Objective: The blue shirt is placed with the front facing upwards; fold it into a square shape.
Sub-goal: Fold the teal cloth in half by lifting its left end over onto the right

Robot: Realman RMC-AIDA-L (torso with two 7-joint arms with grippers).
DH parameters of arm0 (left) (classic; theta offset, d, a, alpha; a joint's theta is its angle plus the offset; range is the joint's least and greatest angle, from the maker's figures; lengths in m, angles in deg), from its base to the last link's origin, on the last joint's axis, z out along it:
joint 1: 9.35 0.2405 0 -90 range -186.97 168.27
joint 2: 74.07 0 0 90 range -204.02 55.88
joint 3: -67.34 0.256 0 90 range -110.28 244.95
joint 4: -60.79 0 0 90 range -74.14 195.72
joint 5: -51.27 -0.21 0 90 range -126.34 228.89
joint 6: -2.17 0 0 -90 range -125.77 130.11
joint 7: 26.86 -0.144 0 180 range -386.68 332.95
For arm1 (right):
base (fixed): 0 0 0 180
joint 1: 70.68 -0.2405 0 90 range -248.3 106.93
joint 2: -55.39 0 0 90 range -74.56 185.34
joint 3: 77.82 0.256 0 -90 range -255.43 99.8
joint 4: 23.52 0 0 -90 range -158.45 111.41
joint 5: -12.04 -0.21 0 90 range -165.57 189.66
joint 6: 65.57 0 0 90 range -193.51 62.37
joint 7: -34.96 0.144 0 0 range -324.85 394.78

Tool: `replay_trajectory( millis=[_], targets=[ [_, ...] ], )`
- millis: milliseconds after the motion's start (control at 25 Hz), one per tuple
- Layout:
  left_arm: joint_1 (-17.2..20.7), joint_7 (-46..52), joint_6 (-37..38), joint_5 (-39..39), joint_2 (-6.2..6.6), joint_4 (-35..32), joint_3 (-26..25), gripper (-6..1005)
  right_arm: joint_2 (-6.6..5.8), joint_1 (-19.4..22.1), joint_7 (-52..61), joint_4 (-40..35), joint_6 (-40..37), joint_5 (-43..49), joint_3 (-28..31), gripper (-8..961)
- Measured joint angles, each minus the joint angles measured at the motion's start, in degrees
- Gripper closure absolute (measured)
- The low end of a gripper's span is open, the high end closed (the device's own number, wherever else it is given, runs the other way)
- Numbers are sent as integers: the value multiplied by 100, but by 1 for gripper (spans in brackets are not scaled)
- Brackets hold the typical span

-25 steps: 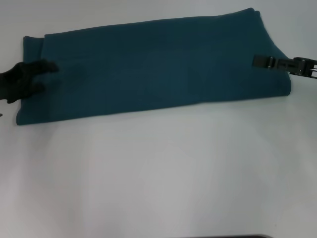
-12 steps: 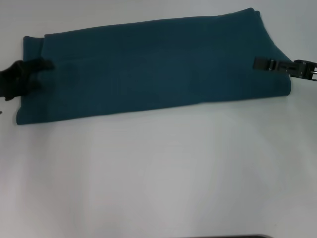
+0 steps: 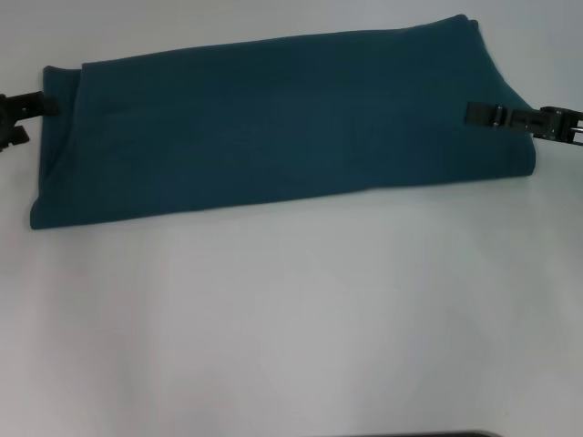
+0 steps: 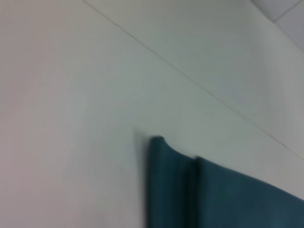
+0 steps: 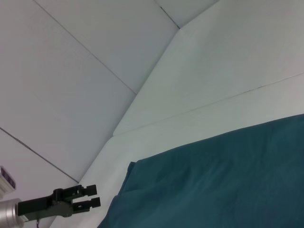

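While the shirt (image 3: 273, 118) lies as a long band across the far half of the white table (image 3: 291, 319), already folded lengthwise with its plain side up, you have one gripper at each short end. From the head view, the left gripper (image 3: 23, 116) sits just off the left edge, its fingers parted and holding nothing. The right gripper (image 3: 483, 115) reaches over the right end; it is not pinching cloth.

In the left wrist view you see only the shirt's corner (image 4: 166, 156), showing stacked layers, and bare table beside it.

The right wrist view looks along the shirt toward the left gripper (image 5: 85, 197), which hangs apart from the cloth with fingers spread.

The step in hand looks like folding the band crosswise. Catch every layer at the end before lifting, carry both corners evenly, and lay edge on edge so the result comes out square.
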Motion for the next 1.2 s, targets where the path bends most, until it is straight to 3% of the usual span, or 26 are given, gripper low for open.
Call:
replay_trajectory(
  millis=[200, 440, 1200],
  targets=[
    [23, 123, -372, -73, -178, -13, -52, 206, 0, 0, 35, 0, 4, 0, 17, 84],
    [57, 511, -513, -168, -286, -60, -61, 206, 0, 0, 45, 0, 7, 0, 30, 85],
    [16, 546, -276, -205, -279, -117, 2, 207, -18, 36, 43, 0, -8, 0, 30, 85]
  ],
)
